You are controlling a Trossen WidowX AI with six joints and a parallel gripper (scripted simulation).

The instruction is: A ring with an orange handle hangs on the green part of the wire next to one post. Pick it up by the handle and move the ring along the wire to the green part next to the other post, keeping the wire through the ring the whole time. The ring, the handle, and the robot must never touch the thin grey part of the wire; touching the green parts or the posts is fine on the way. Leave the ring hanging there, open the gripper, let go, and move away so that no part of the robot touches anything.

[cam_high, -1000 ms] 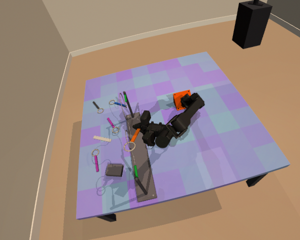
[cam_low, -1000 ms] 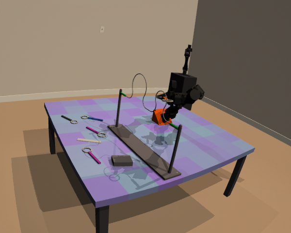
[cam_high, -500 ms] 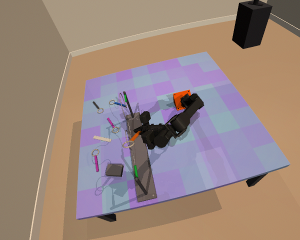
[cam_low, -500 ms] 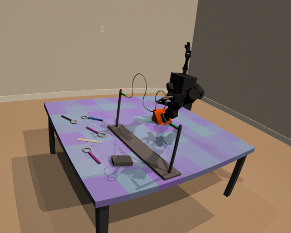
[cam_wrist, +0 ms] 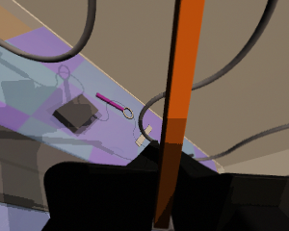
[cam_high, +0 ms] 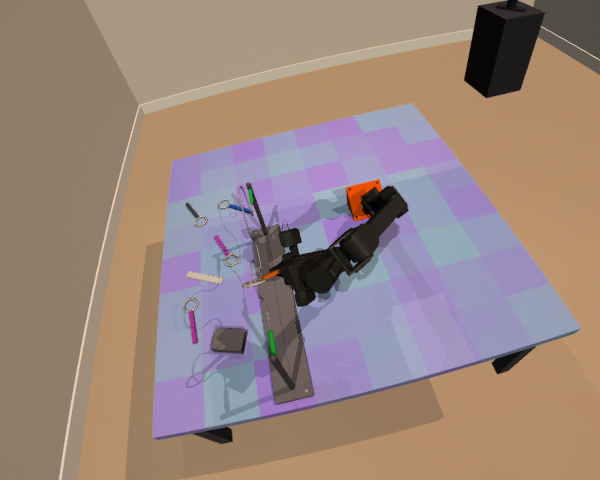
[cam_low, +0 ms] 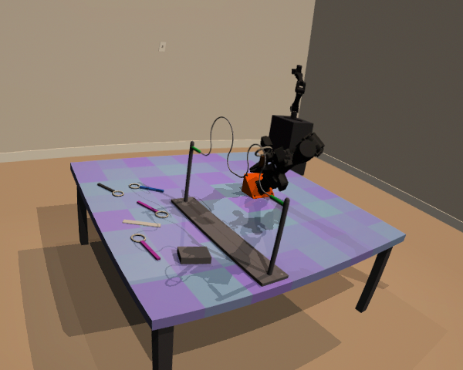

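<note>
Carefully does it now: the ring (cam_high: 246,285) (cam_low: 256,153) is up around the grey wire (cam_high: 268,315) (cam_low: 232,139) (cam_wrist: 236,64), between the two green parts, by the hump nearer the front post (cam_high: 282,370) (cam_low: 278,237). I'd take the next stretch in short moves, turning the wrist as the wire bends so that the hoop's plane stays square across it and the wire runs near the middle of the hole. Swinging the hand alone would probably bring the rim against the grey, and a tilted hoop leaves less room. Which post is the goal I cannot tell from this moment, nor can I read the exact gap between rim and wire.

As for the gripper (cam_high: 279,272) (cam_low: 259,165) (cam_wrist: 158,145), it is closed to a narrow gap on the orange handle (cam_high: 270,274) (cam_low: 262,159) (cam_wrist: 180,96), which stands out from between the fingers. The grip looks firm enough to steer by (though a thin bar could well pivot if the hoop snags). In the wrist view the wire passes behind the handle and close to the fingertips in the picture; whether they are truly near, I can't say, so handle and fingers need as much watching as the ring.
</note>
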